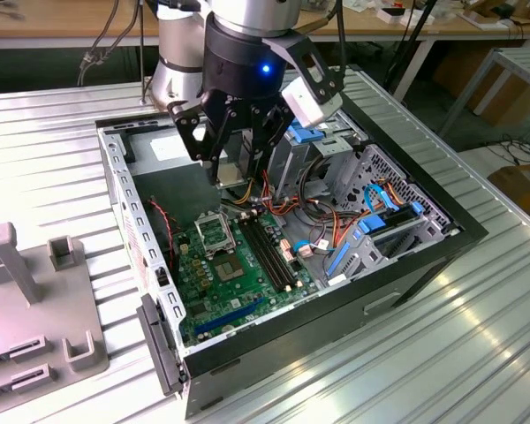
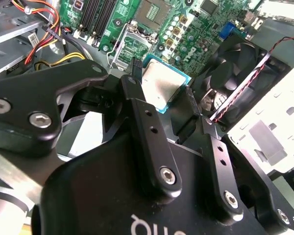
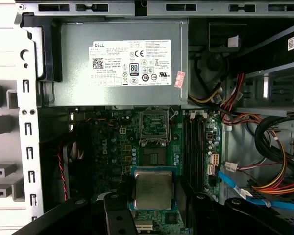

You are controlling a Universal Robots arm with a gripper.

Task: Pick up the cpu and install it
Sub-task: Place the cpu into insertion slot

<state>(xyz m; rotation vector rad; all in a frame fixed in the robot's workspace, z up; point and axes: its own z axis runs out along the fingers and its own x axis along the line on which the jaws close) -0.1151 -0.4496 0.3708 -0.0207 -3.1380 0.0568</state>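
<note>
Two black fingers (image 2: 143,117) of the one gripper (image 2: 166,95) fill the foreground in the second wrist view, and they are pinching the cpu (image 2: 162,85) by two opposite edges, its silver face turned toward the camera. In the first wrist view the cpu (image 3: 153,189) hangs in the gripper (image 3: 154,201) over the green motherboard (image 3: 112,147), clear of it. It is short of the one square metal-framed socket (image 3: 153,125), which sits nearer the single grey power supply (image 3: 122,88). Long black memory slots (image 3: 195,147) run side by side just beside the socket; their number is hard to count. One black fan (image 2: 235,73) sits near the held chip, with one twisted red-and-black wire (image 2: 245,83) crossing it. In the exterior view the gripper (image 1: 234,166) is lowered into the one open computer case (image 1: 406,256), which lies on a ribbed metal table (image 1: 53,132). One grey fixture (image 1: 35,300) stands apart at the exterior view's left.
</note>
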